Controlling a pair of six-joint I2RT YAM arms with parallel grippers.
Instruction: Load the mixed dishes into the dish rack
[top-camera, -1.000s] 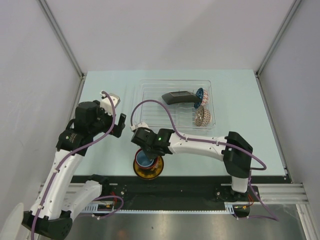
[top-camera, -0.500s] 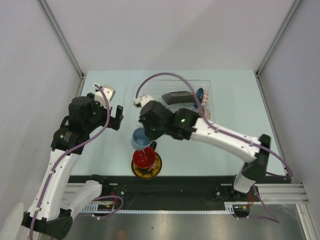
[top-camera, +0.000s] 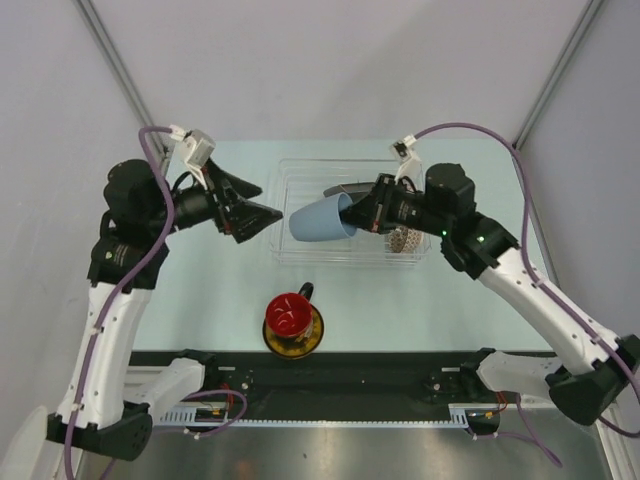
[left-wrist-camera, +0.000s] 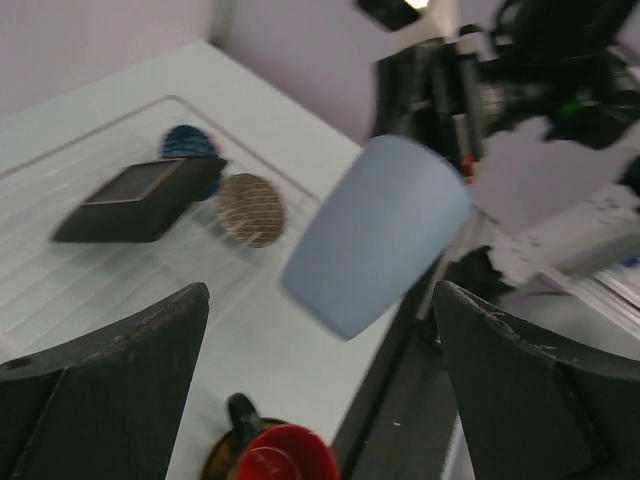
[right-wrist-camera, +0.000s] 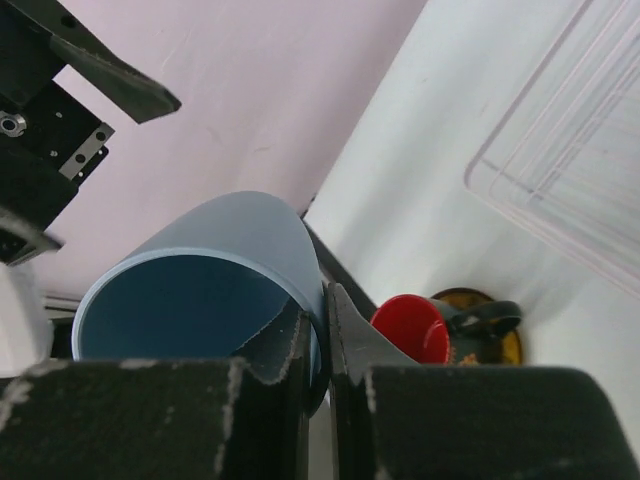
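Note:
My right gripper (top-camera: 349, 214) is shut on the rim of the plain light-blue cup (top-camera: 316, 220), one finger inside and one outside, as the right wrist view (right-wrist-camera: 322, 335) shows. It holds the cup (right-wrist-camera: 200, 285) on its side in the air over the left end of the see-through dish rack (top-camera: 300, 180). My left gripper (top-camera: 262, 212) is open and empty, pointing at the cup (left-wrist-camera: 375, 235) from the left without touching it. The black mug with a red inside (top-camera: 288, 313) stands on the yellow-and-dark saucer (top-camera: 312, 338) near the front edge. The square black plate (left-wrist-camera: 135, 200) and the blue-patterned bowl (left-wrist-camera: 185, 142) lie in the rack.
A round brown-patterned dish (top-camera: 405, 238) leans in the rack's right end beside the blue bowl (top-camera: 400, 187). Grey walls close in the pale table (top-camera: 480, 200) on three sides. A black rail (top-camera: 380, 370) with the arm bases runs along the front.
My right gripper has lifted the blue cup off the mug and saucer and swung it up and back over the rack. My left gripper has risen and turned right toward the cup.

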